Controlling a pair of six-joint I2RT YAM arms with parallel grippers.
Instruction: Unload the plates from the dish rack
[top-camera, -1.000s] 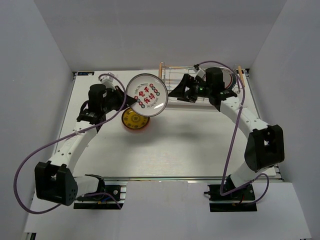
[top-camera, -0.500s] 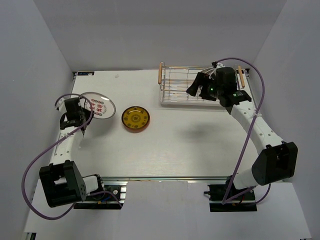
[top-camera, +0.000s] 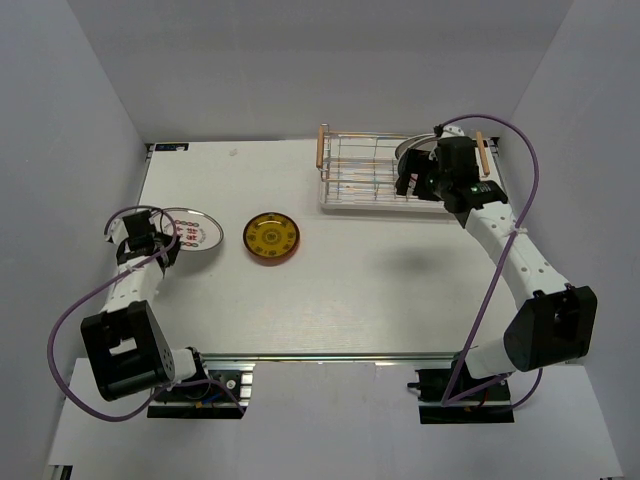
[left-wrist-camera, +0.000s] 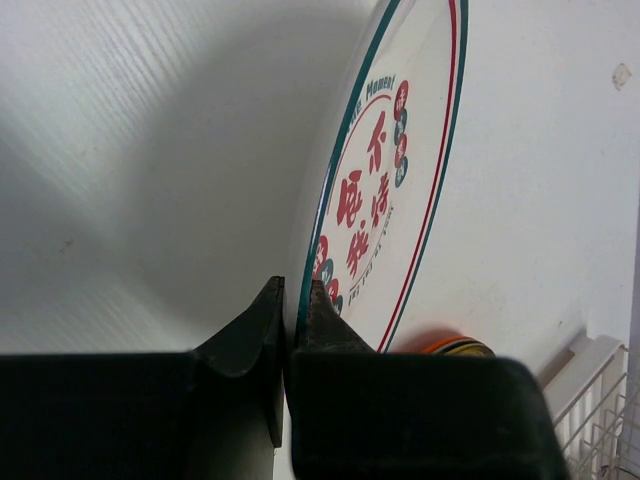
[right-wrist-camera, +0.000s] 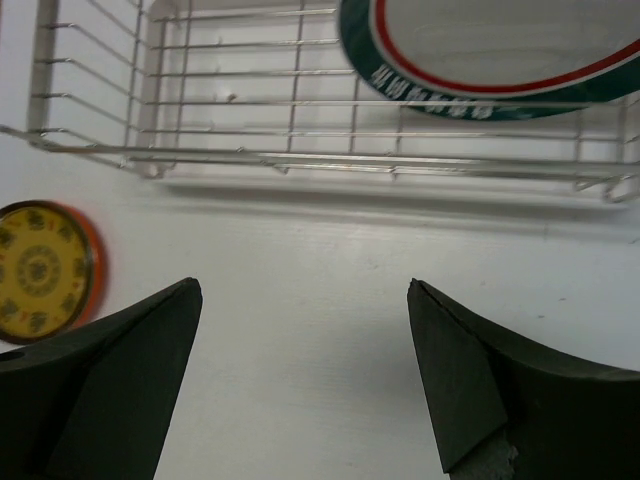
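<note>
We see the left arm folded back tight on its own side, its forearm running up from the base and its wrist bent toward the middle of the table (top-camera: 350, 290). The left gripper (left-wrist-camera: 290, 300) is clenched on the rim of the white plate (left-wrist-camera: 400, 180) with red characters and a thin green edge line, one finger on each face. From above, this plate sits low at the far left of the table, just beside the yellow plate (top-camera: 271, 238), which lies flat. We cannot tell whether the white plate touches the surface.

The right arm reaches up along the right side, its elbow out and its wrist over the near right part of the dish rack (top-camera: 385, 170). The right gripper (right-wrist-camera: 300, 290) is spread wide and holds nothing; its fingers hang over bare table just in front of the rack. One green-rimmed plate (right-wrist-camera: 480, 50) leans in the rack's right end.

A second ago, we saw the left arm stretched toward the rack with the white plate held high, facing the camera. Half a second ago it had swung to the left side, and now it is drawn in further and lower. The right arm has shifted from the rack's middle toward its right end. The yellow plate has not moved.
</note>
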